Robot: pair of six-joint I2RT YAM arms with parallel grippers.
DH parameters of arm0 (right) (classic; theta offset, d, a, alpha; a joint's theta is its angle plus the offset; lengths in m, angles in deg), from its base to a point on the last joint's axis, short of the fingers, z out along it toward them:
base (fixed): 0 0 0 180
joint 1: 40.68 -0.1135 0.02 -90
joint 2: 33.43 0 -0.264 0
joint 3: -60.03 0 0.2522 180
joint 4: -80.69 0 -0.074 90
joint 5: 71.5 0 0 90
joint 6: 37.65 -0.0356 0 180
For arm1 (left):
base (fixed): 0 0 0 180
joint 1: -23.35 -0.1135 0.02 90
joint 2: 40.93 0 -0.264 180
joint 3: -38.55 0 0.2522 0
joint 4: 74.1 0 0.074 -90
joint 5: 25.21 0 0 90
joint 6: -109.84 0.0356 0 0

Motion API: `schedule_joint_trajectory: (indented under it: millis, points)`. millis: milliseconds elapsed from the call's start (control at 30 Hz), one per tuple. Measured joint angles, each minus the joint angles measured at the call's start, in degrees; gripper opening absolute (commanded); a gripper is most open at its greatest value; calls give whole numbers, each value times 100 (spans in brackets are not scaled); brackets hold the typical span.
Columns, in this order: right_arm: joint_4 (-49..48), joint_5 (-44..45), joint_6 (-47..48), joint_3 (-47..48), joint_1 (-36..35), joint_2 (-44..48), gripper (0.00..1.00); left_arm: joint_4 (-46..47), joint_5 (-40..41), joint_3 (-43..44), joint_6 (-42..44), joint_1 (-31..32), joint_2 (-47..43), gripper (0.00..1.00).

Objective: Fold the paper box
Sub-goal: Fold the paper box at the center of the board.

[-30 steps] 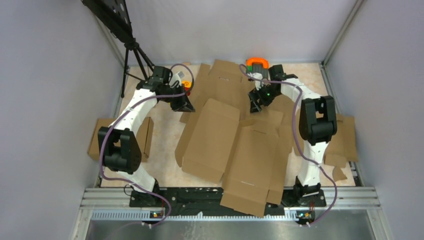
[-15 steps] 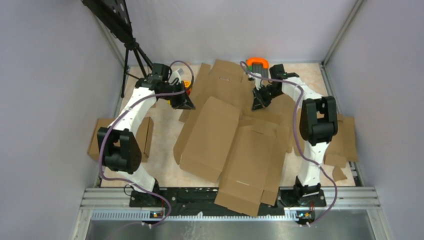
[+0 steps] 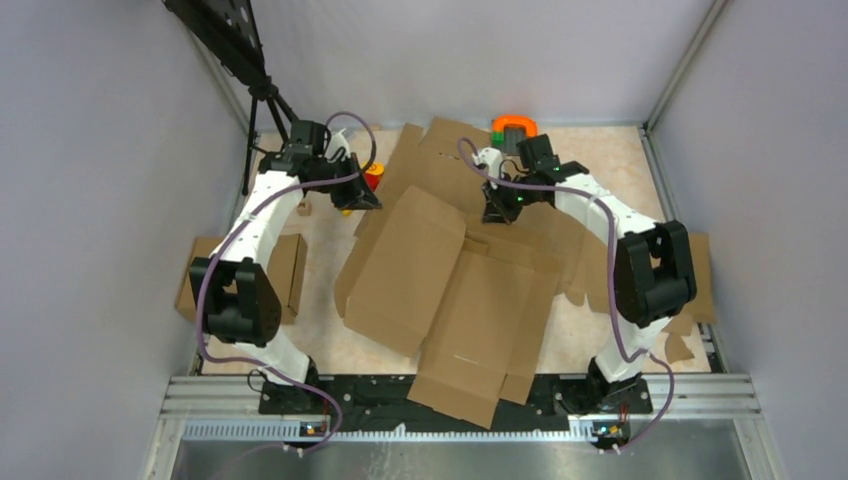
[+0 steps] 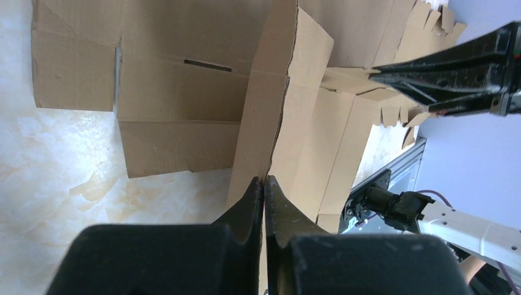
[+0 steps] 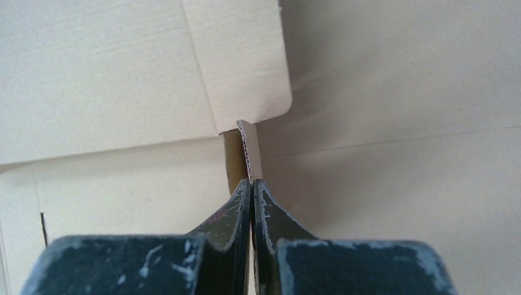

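Shifted: paper box (image 3: 440, 290) slid left in frame | my right pincer (image 5: 252, 183) snapped closed on its tab (image 5: 249, 144) | left pincer (image 4: 264, 181) pinching flap (image 4: 289, 104) edge

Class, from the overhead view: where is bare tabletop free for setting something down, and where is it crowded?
Free: the strip of table between the left arm and the paper box; the far right corner beyond the right arm. Crowded: the middle, covered by the box, and the right edge with cardboard scraps.
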Motion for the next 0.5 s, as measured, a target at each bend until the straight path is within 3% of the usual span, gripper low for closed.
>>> schedule_joint_trajectory:
  millis: [500]
  points:
    - [-1178,1292,-184,-1182,-872,925,0,479,-118,-654,-149,-192,-129,0]
